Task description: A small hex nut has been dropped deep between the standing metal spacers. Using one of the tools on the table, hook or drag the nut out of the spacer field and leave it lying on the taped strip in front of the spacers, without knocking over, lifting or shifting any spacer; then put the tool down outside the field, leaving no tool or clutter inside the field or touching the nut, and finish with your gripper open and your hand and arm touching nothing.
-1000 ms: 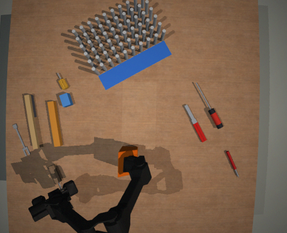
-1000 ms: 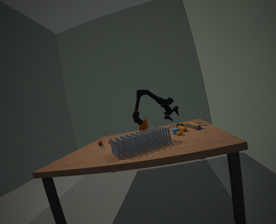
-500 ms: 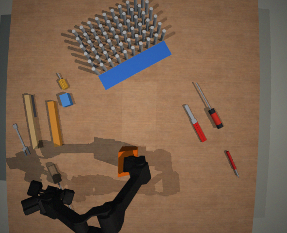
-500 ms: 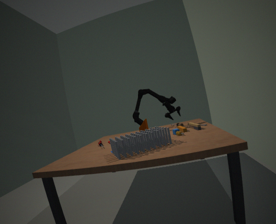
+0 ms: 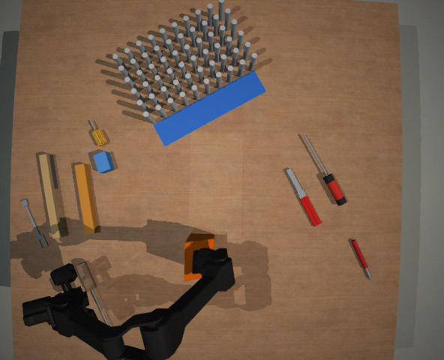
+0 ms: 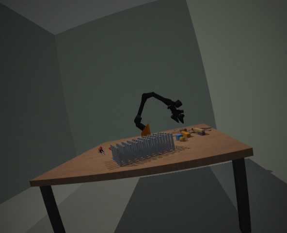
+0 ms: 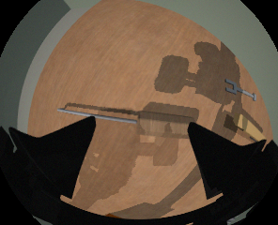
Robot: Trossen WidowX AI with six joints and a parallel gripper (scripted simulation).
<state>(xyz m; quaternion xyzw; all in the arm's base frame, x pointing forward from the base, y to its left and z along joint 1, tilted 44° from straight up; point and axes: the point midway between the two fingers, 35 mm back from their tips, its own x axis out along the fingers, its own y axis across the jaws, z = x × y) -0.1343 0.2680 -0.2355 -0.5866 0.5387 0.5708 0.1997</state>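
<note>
The grey metal spacers (image 5: 194, 93) (image 6: 148, 147) stand upright in a slanted block of rows at the back. The blue taped strip (image 5: 209, 108) runs along their front edge, and no nut shows on it. I cannot make out the nut among the spacers. A tool with a brownish handle (image 5: 85, 275) (image 7: 162, 126) and a thin grey shaft (image 5: 99, 306) (image 7: 99, 116) lies on the table at the front left. My gripper (image 6: 180, 122) (image 7: 143, 124) is open and empty, raised above the table over this tool; its fingertips appear on either side of the handle's shaft end in the wrist view.
At left are a tan bar (image 5: 48, 193), an orange bar (image 5: 85, 197), a blue block (image 5: 103, 161), a yellow-handled driver (image 5: 99, 136) and a grey forked tool (image 5: 33, 223) (image 7: 242, 90). At right are a red-black screwdriver (image 5: 334, 190), a red-handled blade (image 5: 310, 210) and a red pen-like tool (image 5: 360, 253).
</note>
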